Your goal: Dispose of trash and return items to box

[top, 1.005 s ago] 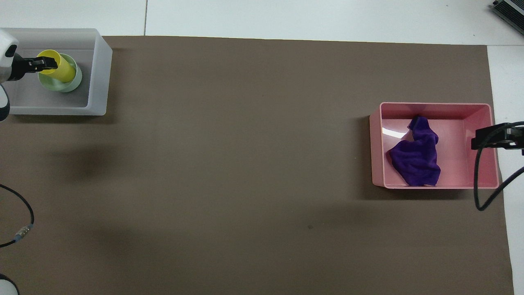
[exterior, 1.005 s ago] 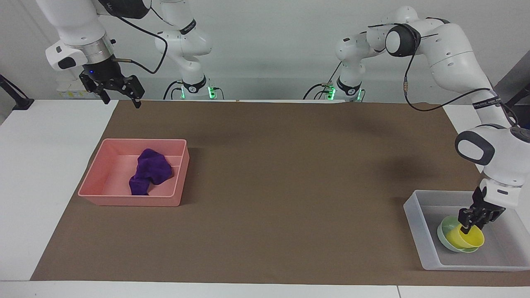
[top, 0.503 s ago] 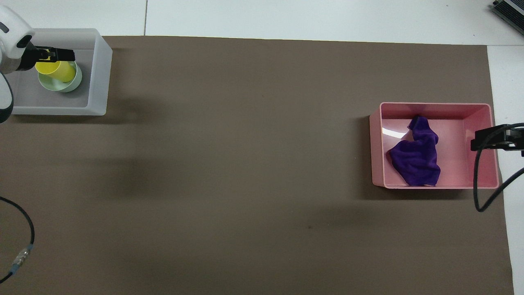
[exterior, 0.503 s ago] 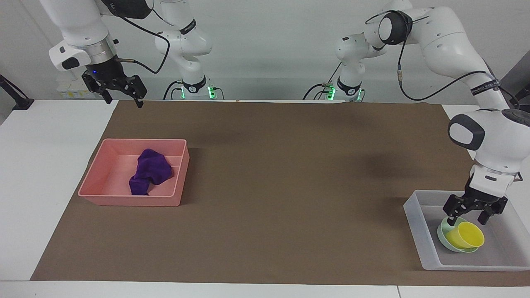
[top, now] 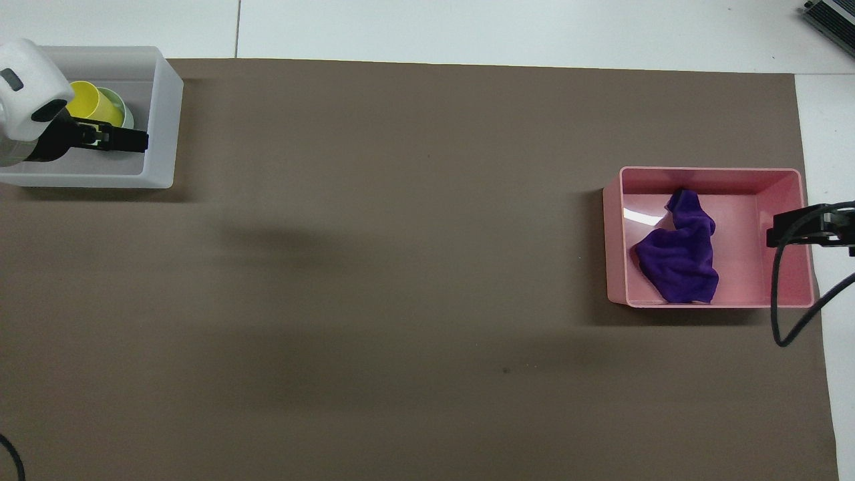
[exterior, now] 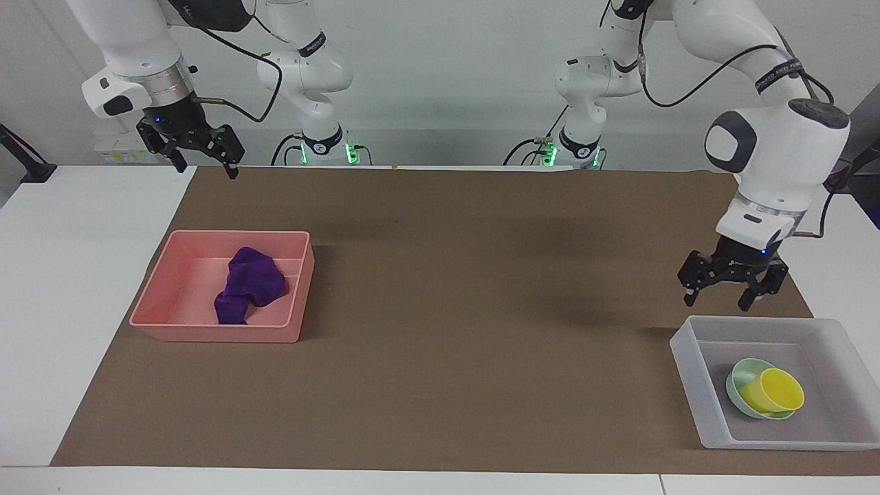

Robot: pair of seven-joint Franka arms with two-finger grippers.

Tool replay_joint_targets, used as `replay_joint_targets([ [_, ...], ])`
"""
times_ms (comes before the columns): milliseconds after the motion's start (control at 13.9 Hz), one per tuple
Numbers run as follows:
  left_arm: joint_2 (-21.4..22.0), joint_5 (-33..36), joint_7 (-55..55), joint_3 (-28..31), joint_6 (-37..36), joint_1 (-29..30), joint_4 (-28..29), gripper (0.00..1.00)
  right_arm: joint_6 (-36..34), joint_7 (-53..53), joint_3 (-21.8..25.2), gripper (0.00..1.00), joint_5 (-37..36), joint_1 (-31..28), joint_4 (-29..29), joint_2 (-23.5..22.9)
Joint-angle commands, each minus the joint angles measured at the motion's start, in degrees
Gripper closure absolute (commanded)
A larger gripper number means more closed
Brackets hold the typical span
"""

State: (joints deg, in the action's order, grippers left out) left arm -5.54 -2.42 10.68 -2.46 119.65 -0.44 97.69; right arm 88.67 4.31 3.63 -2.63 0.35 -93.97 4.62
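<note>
On the counter (exterior: 447,330), everything is lying sorted toward its two ends, which I judge means the task is all but done. Toward the right arm's end, the pink tray (exterior: 206,333) is holding the cloth (exterior: 247,285), crumpled loosely on its floor, likely serving as the trash bin. Toward the left arm's end, the box (exterior: 691,357) is holding the bowl (exterior: 739,378), with the cup (exterior: 773,393) leaning tipped inside it, nested to save room. Both are sitting free, nothing touching them. Up in the air, the left tool (exterior: 731,290) is hanging over the counter near the box's edge facing the pink tray, fingers spread wide and carrying nothing. The right tool (exterior: 199,157) is waiting over the counter's edge near the pink tray, also spread apart and carrying nothing.
</note>
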Motion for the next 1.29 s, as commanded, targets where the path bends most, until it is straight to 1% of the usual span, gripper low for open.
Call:
replay_joint_targets([
  [0,2.3,1.0,0.2,0.4,-8.3,-0.6,-2.1,0.00,-1.0,-0.4,-1.9,0.00,0.2,-0.3,-1.0,1.4],
  [144,2.5,1.0,0.5,0.4,-15.6,-0.5,-5.8,0.00,-1.2,0.0,-2.0,0.00,0.2,-0.3,-1.2,1.5],
  [215,3.3,1.1,0.5,0.4,-18.7,-0.6,-6.4,0.00,-1.1,0.0,-2.0,0.00,0.1,-0.3,-1.5,1.6],
  [503,6.9,1.1,0.2,0.3,-29.0,-0.5,-6.1,0.00,-0.4,-0.1,-2.0,0.00,0.1,-0.3,-1.7,1.6],
  [574,7.6,1.1,0.3,0.3,-30.6,0.0,-5.8,0.00,-0.4,-0.1,-2.0,0.00,0.1,-0.3,-1.8,1.7],
  [1221,7.8,1.0,-0.8,0.8,-29.4,0.4,-5.9,0.00,-0.3,-0.1,-2.0,0.00,0.1,-0.3,-2.1,1.7],
])
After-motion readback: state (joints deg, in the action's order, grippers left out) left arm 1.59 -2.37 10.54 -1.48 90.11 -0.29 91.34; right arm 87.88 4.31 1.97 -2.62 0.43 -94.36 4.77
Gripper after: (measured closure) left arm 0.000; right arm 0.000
